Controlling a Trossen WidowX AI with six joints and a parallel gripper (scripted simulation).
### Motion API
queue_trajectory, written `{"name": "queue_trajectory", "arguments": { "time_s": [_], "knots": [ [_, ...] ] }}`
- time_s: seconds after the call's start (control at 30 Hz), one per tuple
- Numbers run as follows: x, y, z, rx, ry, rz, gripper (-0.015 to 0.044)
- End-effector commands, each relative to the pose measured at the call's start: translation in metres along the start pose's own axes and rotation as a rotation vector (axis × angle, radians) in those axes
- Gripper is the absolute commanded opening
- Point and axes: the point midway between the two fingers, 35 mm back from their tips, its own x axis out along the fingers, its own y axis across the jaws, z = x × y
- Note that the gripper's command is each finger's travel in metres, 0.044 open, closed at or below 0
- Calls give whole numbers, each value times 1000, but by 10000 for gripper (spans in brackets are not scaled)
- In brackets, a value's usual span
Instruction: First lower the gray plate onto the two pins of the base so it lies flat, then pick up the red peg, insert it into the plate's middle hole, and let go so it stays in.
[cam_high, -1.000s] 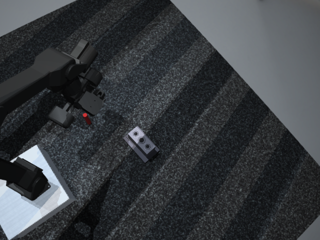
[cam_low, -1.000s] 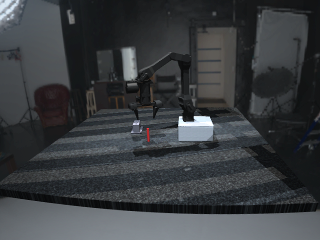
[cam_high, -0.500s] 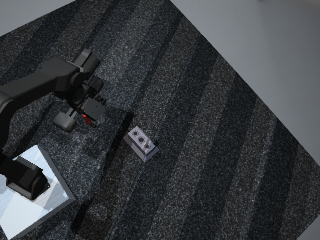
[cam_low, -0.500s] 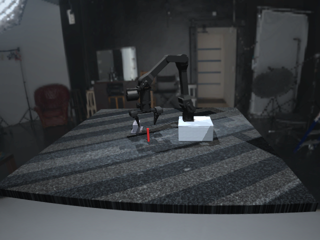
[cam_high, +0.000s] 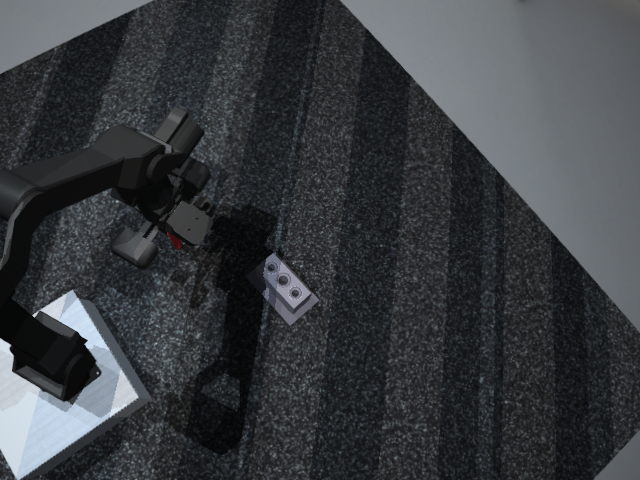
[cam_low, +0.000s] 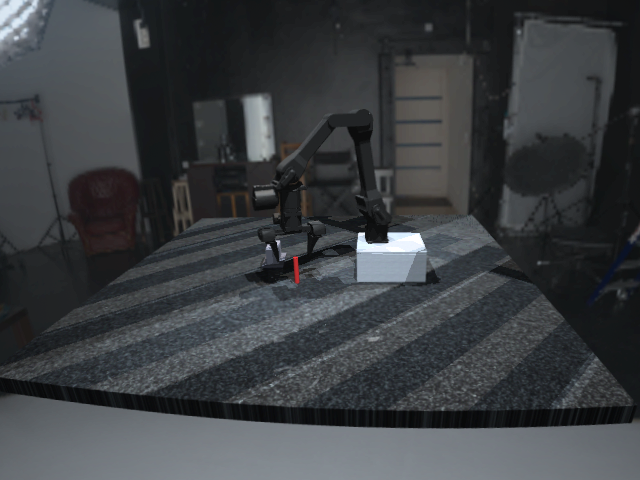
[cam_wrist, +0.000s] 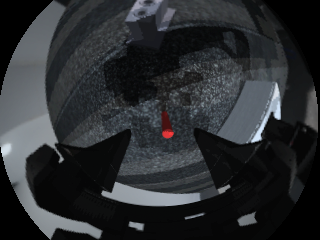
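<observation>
The gray plate (cam_high: 305, 294) (cam_wrist: 152, 8) lies flat on top of the base (cam_high: 291, 316). Three round openings show in a row in its top; whether pins sit in the outer two is too small to tell. The red peg (cam_high: 175, 241) (cam_low: 296, 270) (cam_wrist: 167, 125) stands upright on the table, apart from the plate and base. My gripper (cam_high: 164, 235) (cam_low: 293, 257) (cam_wrist: 162, 131) is open and empty. It points down over the peg, with one finger to each side in the wrist view. The fingertips are near the height of the peg's top.
The white block (cam_high: 111, 372) (cam_low: 391, 266) (cam_wrist: 246, 107) carries the arm's foot. The plate and base stand close to the gripper, on the far side from the white block. The striped table top (cam_high: 413, 310) (cam_low: 330, 351) ends in a straight edge.
</observation>
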Motion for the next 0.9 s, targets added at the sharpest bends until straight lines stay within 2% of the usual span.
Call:
{"name": "queue_trajectory", "arguments": {
  "time_s": [0.0, 0.57, 0.87],
  "knots": [
    [9, -4, 0, -3, 0, -13, 440],
    [34, -6, 0, -3, 0, -14, 440],
    [34, -6, 0, -3, 0, -14, 204]
  ]
}}
